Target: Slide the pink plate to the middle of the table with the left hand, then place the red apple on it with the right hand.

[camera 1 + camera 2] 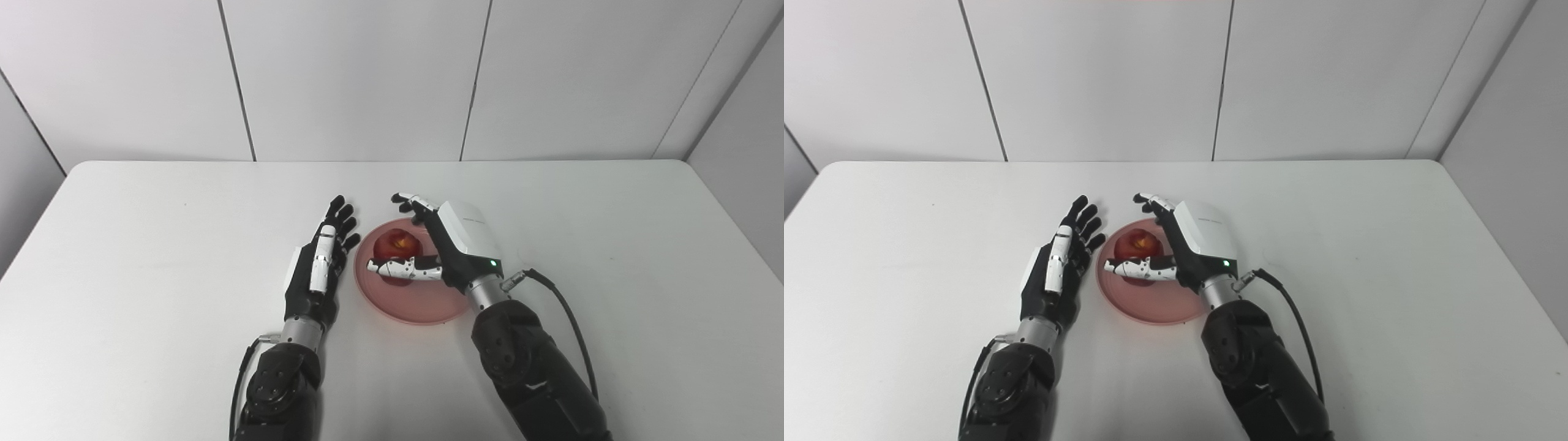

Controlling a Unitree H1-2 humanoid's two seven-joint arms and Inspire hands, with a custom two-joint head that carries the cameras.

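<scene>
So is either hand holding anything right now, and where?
Left hand holds nothing. Right hand cups the apple on the plate; a firm hold cannot be told.

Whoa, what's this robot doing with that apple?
It is putting an apple on a pink plate near the middle of the table. The right hand is over the plate, its fingers spread loosely around the apple, which sits on the plate. The left hand lies open beside the plate.

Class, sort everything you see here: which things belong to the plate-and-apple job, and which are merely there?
Part of the job:
- pink plate
- red apple, on the plate
- left hand, beside the plate
- right hand, around the apple

Merely there:
- white table
- black cable
</scene>
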